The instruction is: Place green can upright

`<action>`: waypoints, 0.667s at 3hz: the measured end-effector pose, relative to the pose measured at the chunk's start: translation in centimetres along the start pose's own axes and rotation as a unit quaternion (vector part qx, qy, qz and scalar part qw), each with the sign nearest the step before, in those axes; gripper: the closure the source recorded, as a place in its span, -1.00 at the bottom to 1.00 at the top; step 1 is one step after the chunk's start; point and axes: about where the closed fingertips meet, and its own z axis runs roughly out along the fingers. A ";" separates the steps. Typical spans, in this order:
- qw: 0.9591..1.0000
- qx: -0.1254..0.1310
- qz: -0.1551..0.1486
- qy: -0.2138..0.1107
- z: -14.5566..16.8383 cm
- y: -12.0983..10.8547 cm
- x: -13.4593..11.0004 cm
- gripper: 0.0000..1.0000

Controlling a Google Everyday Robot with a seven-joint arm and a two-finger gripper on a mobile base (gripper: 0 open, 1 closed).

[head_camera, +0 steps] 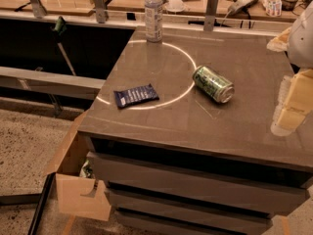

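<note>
The green can (212,83) lies on its side on the grey countertop (161,121), right of centre, with its silver end pointing to the front right. My gripper (286,67) is at the right edge of the view, to the right of the can and apart from it. Its two pale yellow fingers (295,101) stand apart with bare counter between them, and nothing is held.
A clear plastic bottle (153,13) stands upright at the counter's back edge. A dark blue snack packet (136,95) lies flat at the left front. A pale ring (188,58) is marked on the counter. A cardboard box (80,190) sits on the floor at the lower left.
</note>
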 end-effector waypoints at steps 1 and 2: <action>1.000 0.000 0.000 0.000 0.0 0.0 0.0 -1.00; 0.999 0.020 0.041 -0.008 0.1 -1.5 -0.3 -1.00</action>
